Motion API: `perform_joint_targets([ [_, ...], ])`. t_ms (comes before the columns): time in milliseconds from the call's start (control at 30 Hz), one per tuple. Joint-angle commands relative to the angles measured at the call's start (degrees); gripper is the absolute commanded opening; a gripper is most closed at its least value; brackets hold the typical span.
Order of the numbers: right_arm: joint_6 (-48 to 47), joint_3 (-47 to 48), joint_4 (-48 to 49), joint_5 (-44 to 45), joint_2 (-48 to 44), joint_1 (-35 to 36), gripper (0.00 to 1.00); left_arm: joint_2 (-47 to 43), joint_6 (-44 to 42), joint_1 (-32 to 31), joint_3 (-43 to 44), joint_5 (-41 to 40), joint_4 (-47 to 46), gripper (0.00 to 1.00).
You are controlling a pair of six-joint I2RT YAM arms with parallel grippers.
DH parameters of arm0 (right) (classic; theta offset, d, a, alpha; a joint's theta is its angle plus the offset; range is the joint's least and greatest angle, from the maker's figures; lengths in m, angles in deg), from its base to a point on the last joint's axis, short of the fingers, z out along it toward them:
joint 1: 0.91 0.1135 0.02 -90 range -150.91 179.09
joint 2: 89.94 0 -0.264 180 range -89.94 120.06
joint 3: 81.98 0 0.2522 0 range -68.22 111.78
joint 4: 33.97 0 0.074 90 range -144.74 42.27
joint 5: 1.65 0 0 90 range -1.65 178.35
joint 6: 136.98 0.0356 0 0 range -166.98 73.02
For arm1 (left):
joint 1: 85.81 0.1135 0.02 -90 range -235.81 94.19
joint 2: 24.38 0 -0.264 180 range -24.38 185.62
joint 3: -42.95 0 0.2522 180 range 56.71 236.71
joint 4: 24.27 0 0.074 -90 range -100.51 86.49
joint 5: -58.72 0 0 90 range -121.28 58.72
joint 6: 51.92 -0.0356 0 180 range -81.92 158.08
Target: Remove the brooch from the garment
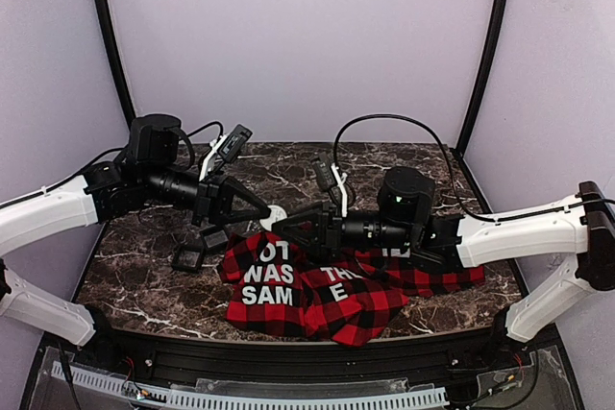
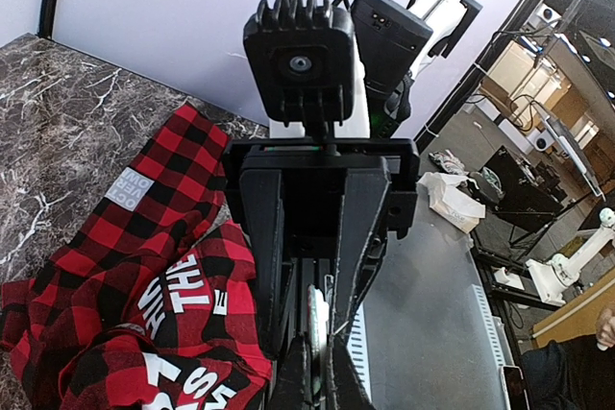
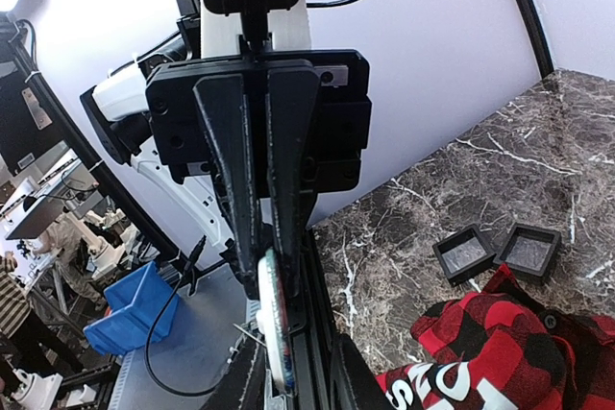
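Overhead view of a dark marble desk (image 1: 135, 271) with two robot arms reaching toward each other at its middle. A red-and-black plaid garment (image 1: 332, 295) with white block letters lies crumpled on the near side. Just past its far left edge, the two hands meet tip to tip over the brooch (image 1: 275, 215), a small pale disc.

The left hand (image 1: 258, 208) is pinched tight, and its wrist camera shows a pale edge caught between its fingers. The right hand (image 1: 288, 223) is narrow, and its own camera shows the disc edge-on between its fingers, apparently gripped.

The brooch looks lifted clear of the cloth, so the step in hand seems to be passing it across or pulling it free with both hands. The next move probably calls for one hand to let go while the other holds firmly, then carries the disc away from the garment, perhaps toward the two small black square frames (image 1: 197, 249) on the left.
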Motion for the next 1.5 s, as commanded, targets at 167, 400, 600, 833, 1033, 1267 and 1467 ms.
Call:
perform_joint_targets([
  [167, 1.4, 1.2, 2.0, 3.1, 0.8, -0.8, 0.19, -0.2, -1.2, -1.0, 0.1, 0.8, 0.9, 0.01],
  [400, 2.9, 1.6, -0.3, 6.1, 0.9, -1.2, 0.16, -0.2, -1.6, -1.1, 0.2, 0.5, 1.4, 0.01],
  [600, 4.4, 1.6, -0.6, 6.7, 1.1, -1.8, 0.12, -0.1, -1.9, -1.1, 0.3, 0.7, 1.7, 0.01],
  [833, 4.4, 4.1, -3.5, 5.7, 2.6, -2.0, 0.1, 0.2, -2.3, -1.4, 0.5, 0.9, 2.2, 0.01],
  [1033, 6.4, 5.0, -4.8, 6.7, 3.3, -2.4, 0.07, 0.1, -2.5, -1.5, 0.6, 0.5, 2.5, 0.01],
  [1267, 10.2, 4.9, -5.9, 7.6, 3.7, -3.8, 0.06, 0.0, -2.8, -1.6, 0.6, 0.3, 2.8, 0.01],
  [1467, 13.6, 6.0, -8.9, 8.3, 4.9, -5.3, 0.05, 0.0, -3.3, -1.7, 0.7, 0.4, 3.1, 0.01],
])
